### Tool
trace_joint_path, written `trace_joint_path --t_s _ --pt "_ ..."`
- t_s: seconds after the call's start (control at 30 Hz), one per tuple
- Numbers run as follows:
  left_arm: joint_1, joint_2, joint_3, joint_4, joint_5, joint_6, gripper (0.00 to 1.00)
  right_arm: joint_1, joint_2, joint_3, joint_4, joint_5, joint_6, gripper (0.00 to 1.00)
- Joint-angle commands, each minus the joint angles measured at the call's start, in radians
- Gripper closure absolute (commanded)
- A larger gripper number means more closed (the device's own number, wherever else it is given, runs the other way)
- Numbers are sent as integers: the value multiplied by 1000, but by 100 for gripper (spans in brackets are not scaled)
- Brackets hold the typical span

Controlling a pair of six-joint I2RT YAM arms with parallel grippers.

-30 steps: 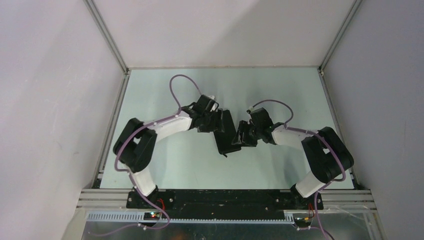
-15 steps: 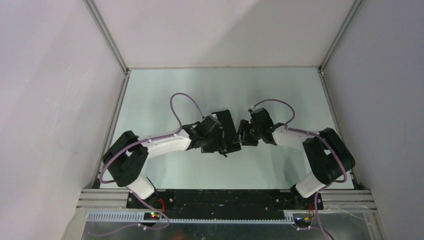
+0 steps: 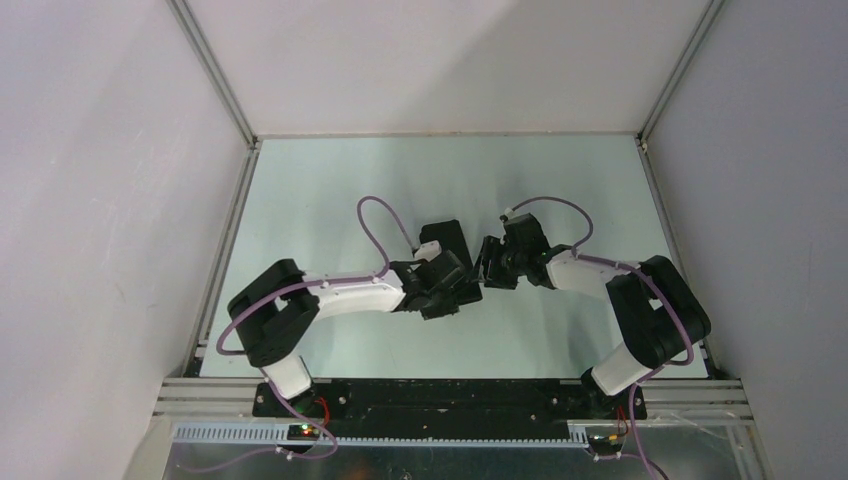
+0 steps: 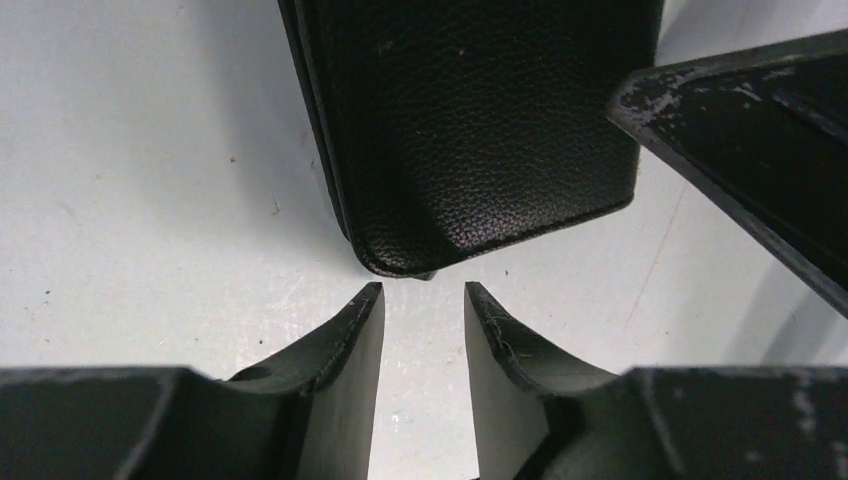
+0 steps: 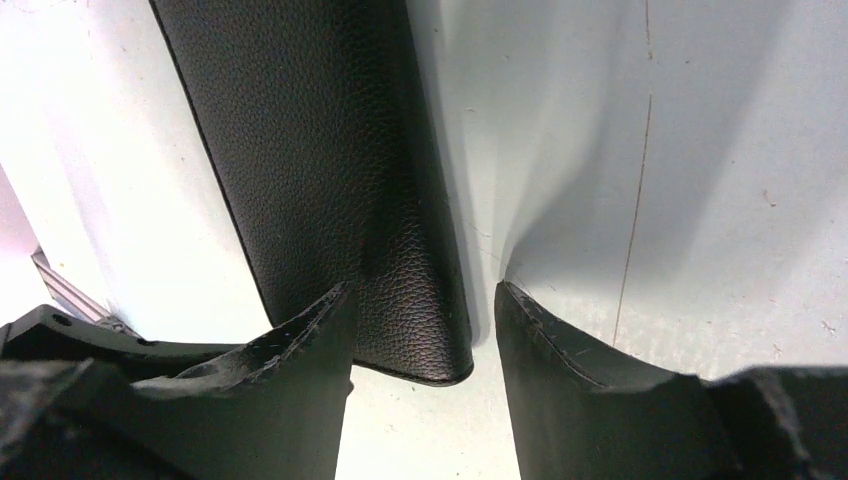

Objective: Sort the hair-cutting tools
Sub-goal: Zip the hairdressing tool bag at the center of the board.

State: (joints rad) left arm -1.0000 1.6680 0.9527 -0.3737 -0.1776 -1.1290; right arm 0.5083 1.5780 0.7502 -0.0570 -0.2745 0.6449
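The black zip case (image 3: 444, 240) lies mid-table, closed. No scissors or combs show in any view. My left gripper (image 3: 452, 292) sits at the case's near end. In the left wrist view it (image 4: 422, 290) is open and empty, and the case's rounded corner (image 4: 480, 120) lies just beyond its fingertips. My right gripper (image 3: 487, 266) is at the case's right edge. In the right wrist view it (image 5: 420, 290) is open and straddles the case's corner (image 5: 320, 150), one finger over the leather, the other on the table beside it.
A finger of the right gripper (image 4: 760, 150) crosses the upper right of the left wrist view, close to the case. The pale green table (image 3: 330, 190) is walled by white panels, with aluminium rails (image 3: 215, 260) along its sides.
My left arm has swung from the case's far-left side round to its near end. The case has stayed where it was. The right gripper has barely moved.
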Motion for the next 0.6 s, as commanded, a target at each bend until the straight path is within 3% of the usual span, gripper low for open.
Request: trace_joint_path --t_s 0.0,0.27,0.43,0.57 --pt "-5 38 58 -64 -58 -58 60 -5 -10 -9 46 -11 6 43" --pt "3 96 95 -96 -48 -73 63 -21 -10 -36 94 -42 4 44" --pt "16 107 79 -87 -34 -90 75 -26 -8 -46 107 -51 1 44" --pt "21 83 57 -82 -42 -108 92 -29 -6 -60 118 -61 -2 44"
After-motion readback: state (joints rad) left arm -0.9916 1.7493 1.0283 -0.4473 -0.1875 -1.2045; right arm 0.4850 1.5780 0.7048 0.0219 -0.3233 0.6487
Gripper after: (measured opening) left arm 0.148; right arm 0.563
